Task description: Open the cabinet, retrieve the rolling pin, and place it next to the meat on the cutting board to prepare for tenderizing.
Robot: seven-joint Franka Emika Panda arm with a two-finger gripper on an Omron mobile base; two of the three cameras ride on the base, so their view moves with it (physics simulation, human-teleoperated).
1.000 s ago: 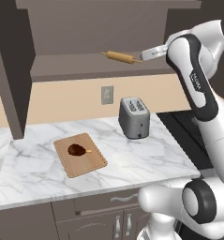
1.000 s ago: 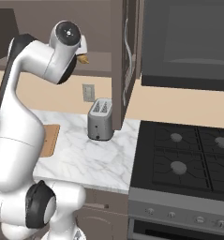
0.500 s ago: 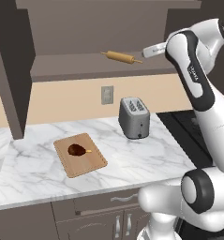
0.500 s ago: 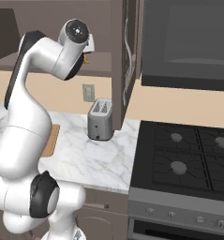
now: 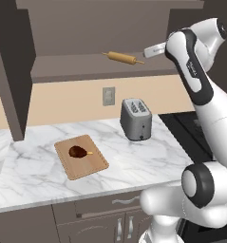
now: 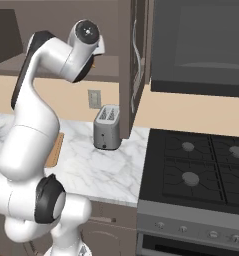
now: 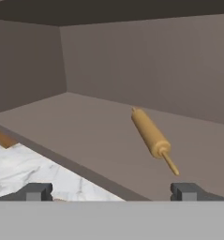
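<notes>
From the left base view: cabinet (image 5: 20, 71) open, rolling pin (image 5: 123, 58) on its shelf, meat (image 5: 78, 152) on cutting board (image 5: 81, 156). Right base view: toaster (image 6: 106, 128), stove (image 6: 201, 170). Hand view: gripper (image 7: 111, 191) wide open, empty, near the pin's right handle.

Cabinet (image 5: 86, 71) open; rolling pin (image 7: 150, 132) flat on shelf.

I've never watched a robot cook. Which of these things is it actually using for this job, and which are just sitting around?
In use:
- cabinet, doors open
- rolling pin, lying on the cabinet shelf
- meat, on the cutting board
- gripper, open, facing the rolling pin

Just sitting around:
- toaster
- stove
- wall outlet
</notes>
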